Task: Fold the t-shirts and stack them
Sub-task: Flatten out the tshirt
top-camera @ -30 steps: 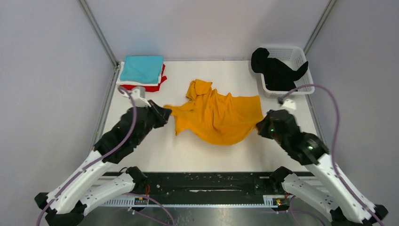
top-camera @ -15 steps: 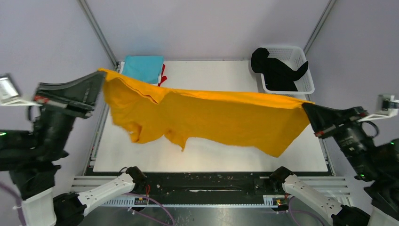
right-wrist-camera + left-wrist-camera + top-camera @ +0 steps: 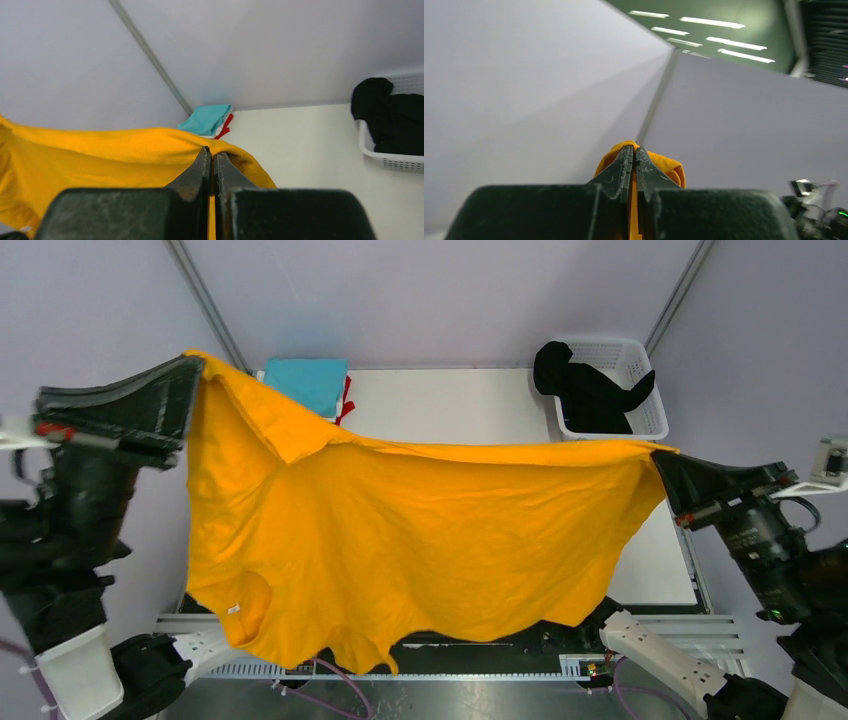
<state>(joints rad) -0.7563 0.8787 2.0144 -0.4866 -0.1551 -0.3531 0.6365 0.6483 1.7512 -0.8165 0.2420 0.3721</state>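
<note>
The left hand (image 3: 193, 368), raised high at the left, is pinched closed on one corner of the mustard-orange t-shirt (image 3: 400, 530). The right hand (image 3: 662, 456), raised at the right, is clamped on the opposite corner. Between them the shirt hangs spread as a broad sheet above the tabletop (image 3: 450, 405), its lower edge drooping past the near edge. At the far left corner a folded teal t-shirt (image 3: 305, 383) lies on a white one, with a red one beneath (image 3: 346, 400). A black t-shirt (image 3: 585, 390) sits bunched in the white basket (image 3: 640, 352) at the far right.

Orange t-shirt (image 3: 400, 530), teal t-shirt (image 3: 305, 383), black cloth (image 3: 585, 395), seemingly plain.
</note>
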